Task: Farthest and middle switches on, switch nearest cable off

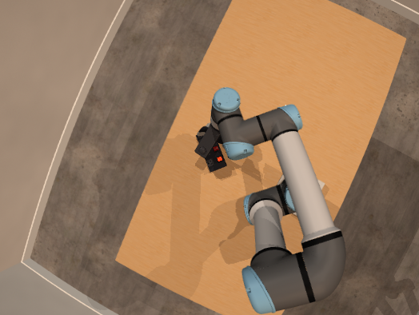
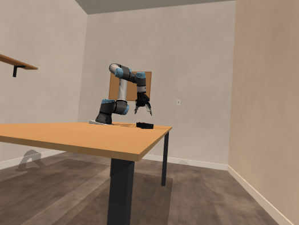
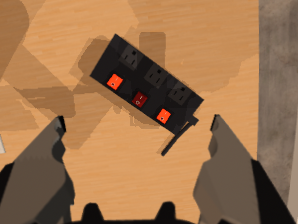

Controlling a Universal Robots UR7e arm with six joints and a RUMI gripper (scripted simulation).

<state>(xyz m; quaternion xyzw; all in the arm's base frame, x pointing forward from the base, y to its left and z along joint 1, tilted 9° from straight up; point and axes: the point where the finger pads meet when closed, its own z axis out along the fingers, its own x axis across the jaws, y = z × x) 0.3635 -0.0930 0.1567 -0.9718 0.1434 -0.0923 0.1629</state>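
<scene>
A black power strip [image 3: 146, 85] lies flat on the wooden table with its sockets and switches facing up. Its short cable stub [image 3: 179, 136] leaves the lower right end. The switch nearest the cable [image 3: 163, 116] glows bright orange-red. The middle switch [image 3: 140, 99] is dark red. The switch farthest from the cable [image 3: 115, 81] glows bright orange-red. My gripper [image 3: 139, 116] is open and empty, hanging above the strip with a finger on each side of the view. It hovers well above the strip [image 2: 145, 125] in the side view [image 2: 143, 109]. The arm partly hides the strip [image 1: 215, 157] from overhead.
The strip lies near the table's edge [image 3: 259, 75], with dark floor beyond it. The arm's base [image 2: 104, 117] stands on the table behind the strip. A wall shelf [image 2: 17, 63] hangs at the far left.
</scene>
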